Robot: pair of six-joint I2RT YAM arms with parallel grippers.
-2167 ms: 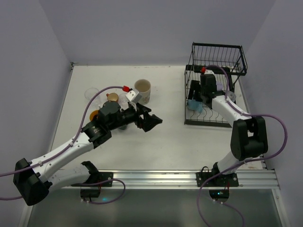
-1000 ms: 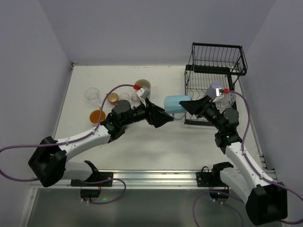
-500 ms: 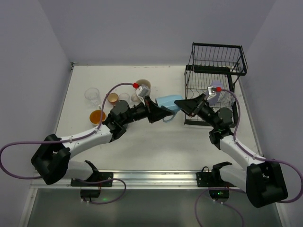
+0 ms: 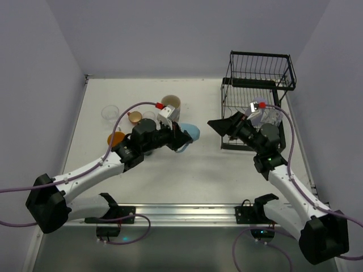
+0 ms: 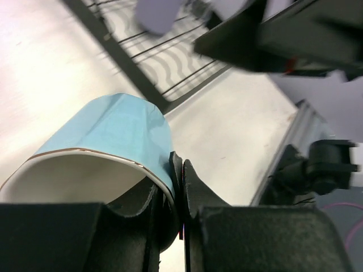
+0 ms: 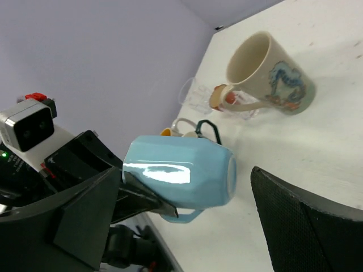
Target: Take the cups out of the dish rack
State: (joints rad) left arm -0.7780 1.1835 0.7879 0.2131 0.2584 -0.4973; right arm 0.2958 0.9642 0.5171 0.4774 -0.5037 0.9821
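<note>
My left gripper (image 4: 180, 137) is shut on the rim wall of a light blue cup (image 4: 190, 133), held on its side above the table's middle. The left wrist view shows one finger inside the blue cup (image 5: 113, 133) and the other outside it, my left gripper (image 5: 176, 187) pinching the wall. My right gripper (image 4: 220, 125) stands open a short way right of the cup, nothing in it. In the right wrist view the blue cup (image 6: 181, 175) hangs beyond the wide-apart fingers (image 6: 306, 221). The black wire dish rack (image 4: 258, 85) stands at the back right, with a lavender cup (image 5: 159, 14) in it.
Unloaded cups stand at the back left: a beige mug (image 4: 171, 103), a clear glass (image 4: 110, 113), a small orange-red cup (image 4: 134, 117) and an orange cup (image 4: 115, 137). The rack's lower frame (image 5: 122, 62) lies to the right of the held cup.
My left gripper shut on the blue cup, my right gripper opened and let it go. The left arm has pulled the cup leftward, and the right gripper has drawn back toward the rack.
</note>
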